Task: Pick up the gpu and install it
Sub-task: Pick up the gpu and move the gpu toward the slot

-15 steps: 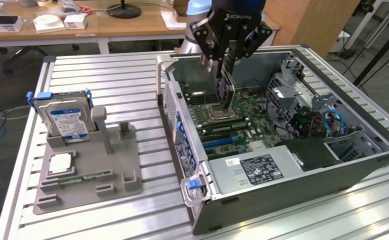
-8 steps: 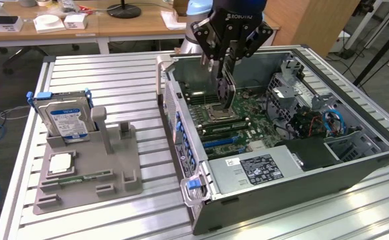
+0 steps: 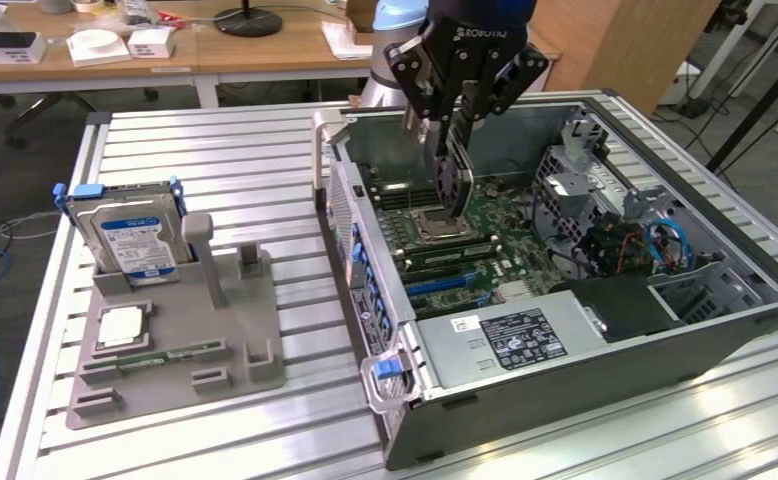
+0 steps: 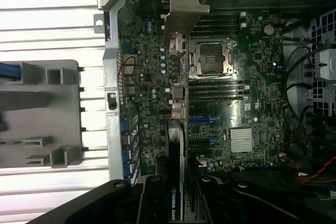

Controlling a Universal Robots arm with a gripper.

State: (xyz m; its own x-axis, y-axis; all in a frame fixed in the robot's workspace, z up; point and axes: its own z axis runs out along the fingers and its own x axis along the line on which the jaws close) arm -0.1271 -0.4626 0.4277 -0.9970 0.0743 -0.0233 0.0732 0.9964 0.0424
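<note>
Nearest us in the exterior view, the slatted metal counter (image 3: pixel 229 440) carries a grey parts holder (image 3: pixel 176 350) on the exterior view's left and an open computer case (image 3: pixel 563 400) on its right. In the holder lie a green memory stick (image 3: pixel 162 357) and a processor chip (image 3: pixel 120 326). Behind them a hard drive (image 3: pixel 129 235) with a blue label stands upright. Inside the case the power supply (image 3: pixel 516 335) sits nearest, then the motherboard (image 3: pixel 496 225) with its CPU socket (image 3: pixel 439 222). Above the socket we see the gripper (image 3: pixel 452 135), its jaws pinching the gpu (image 3: pixel 455 180), which hangs upright above the case. Its lower end does not touch the board. In the wrist view the card's silver bracket (image 4: pixel 186 9) lies at the end away from the jaws, and the card runs just beside the socket. Farthest back stands a wooden counter (image 3: pixel 282 45).
</note>
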